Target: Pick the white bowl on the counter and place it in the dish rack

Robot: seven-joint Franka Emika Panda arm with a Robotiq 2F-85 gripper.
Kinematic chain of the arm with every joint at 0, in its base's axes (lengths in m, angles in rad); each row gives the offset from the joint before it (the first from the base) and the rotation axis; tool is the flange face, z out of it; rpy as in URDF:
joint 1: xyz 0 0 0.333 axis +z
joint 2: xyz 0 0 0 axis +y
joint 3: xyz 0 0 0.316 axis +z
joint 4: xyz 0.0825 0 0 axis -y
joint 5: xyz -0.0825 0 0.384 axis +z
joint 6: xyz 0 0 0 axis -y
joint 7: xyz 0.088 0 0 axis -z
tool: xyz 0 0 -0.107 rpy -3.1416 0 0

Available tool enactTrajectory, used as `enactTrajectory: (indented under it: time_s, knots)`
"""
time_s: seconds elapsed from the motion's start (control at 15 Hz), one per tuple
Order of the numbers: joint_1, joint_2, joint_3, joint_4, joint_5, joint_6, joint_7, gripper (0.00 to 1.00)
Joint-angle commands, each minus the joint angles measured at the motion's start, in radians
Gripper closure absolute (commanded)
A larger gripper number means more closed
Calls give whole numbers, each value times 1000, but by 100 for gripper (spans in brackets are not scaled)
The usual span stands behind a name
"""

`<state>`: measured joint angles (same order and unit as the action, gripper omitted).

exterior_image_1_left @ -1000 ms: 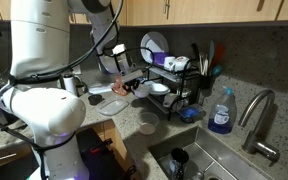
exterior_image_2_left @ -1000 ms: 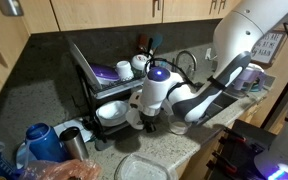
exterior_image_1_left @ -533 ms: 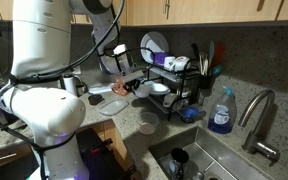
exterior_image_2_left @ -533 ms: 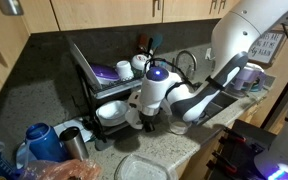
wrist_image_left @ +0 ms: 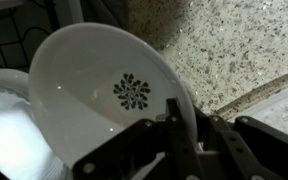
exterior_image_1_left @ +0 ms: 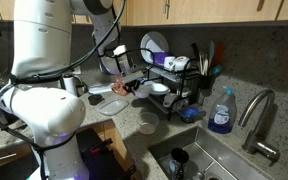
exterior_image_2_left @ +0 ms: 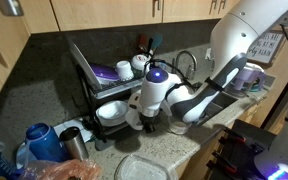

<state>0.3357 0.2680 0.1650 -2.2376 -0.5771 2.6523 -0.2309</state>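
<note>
In the wrist view my gripper (wrist_image_left: 180, 118) is shut on the rim of the white bowl (wrist_image_left: 94, 95), which has a dark snowflake mark in its middle and is tilted on edge. The bowl hangs over the speckled counter (wrist_image_left: 244, 50), right beside the black wires of the dish rack (wrist_image_left: 6, 38). In both exterior views the gripper (exterior_image_1_left: 134, 88) (exterior_image_2_left: 147, 118) is at the lower tier of the dish rack (exterior_image_1_left: 174, 85) (exterior_image_2_left: 89, 80). The held bowl is hard to make out there.
Another white dish (wrist_image_left: 2, 125) (exterior_image_2_left: 109, 112) lies in the rack's lower tier. A duller greyish bowl (exterior_image_1_left: 146, 124) and a clear container (exterior_image_1_left: 112, 105) sit on the counter. A blue soap bottle (exterior_image_1_left: 220, 112), the tap (exterior_image_1_left: 259, 115) and the sink (exterior_image_1_left: 199, 160) lie beyond the rack.
</note>
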Motion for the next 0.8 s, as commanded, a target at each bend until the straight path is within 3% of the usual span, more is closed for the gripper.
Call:
enactTrajectory:
  time_s: [0.0,0.53,0.73]
  knots:
    - [-1,0,0,24,-57,20,27,97]
    - [-6,56,-18,94,-140,79,51,97]
    - [26,111,-78,132,-211,138,162,97]
